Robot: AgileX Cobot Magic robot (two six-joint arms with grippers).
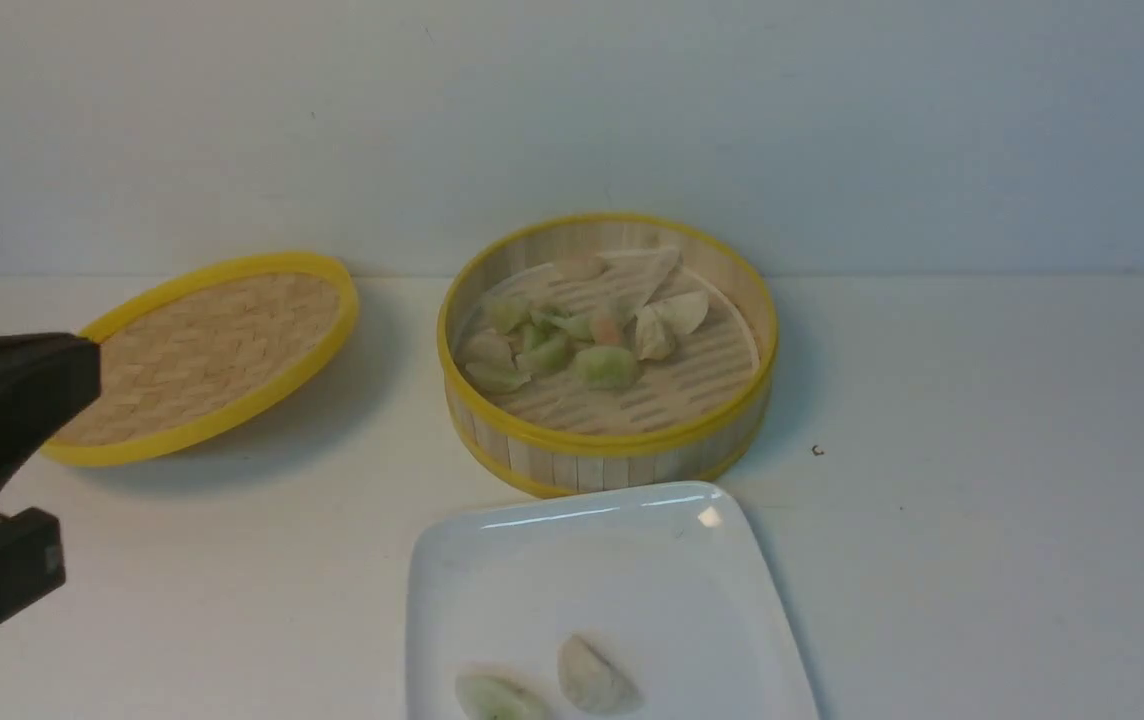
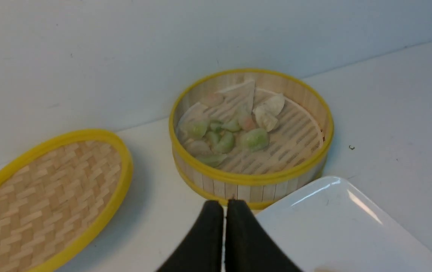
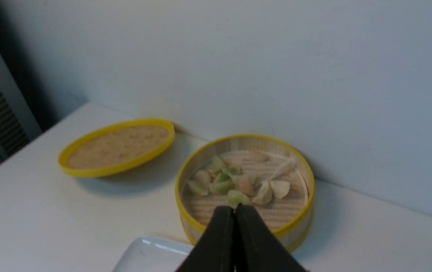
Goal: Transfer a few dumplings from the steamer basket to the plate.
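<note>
The steamer basket (image 1: 612, 445) stands at the back middle of the table and holds several pale green and beige dumplings (image 1: 604, 366). Just in front of it lies the white plate (image 1: 632, 560), with a beige dumpling (image 1: 594, 676) and a green dumpling (image 1: 498, 698) near its front edge. My left gripper (image 2: 225, 204) is shut and empty, left of the plate and short of the basket (image 2: 253, 185). My right gripper (image 3: 235, 208) is shut with nothing in it, raised over the plate (image 3: 151, 253) and pointing at the basket (image 3: 299, 223). It is outside the front view.
The flat woven lid (image 1: 212, 350) with a yellow rim lies tilted at the back left, beside the basket. My left arm (image 1: 2, 400) shows at the left edge. A pale wall stands right behind the basket. Bare white table spreads to the right.
</note>
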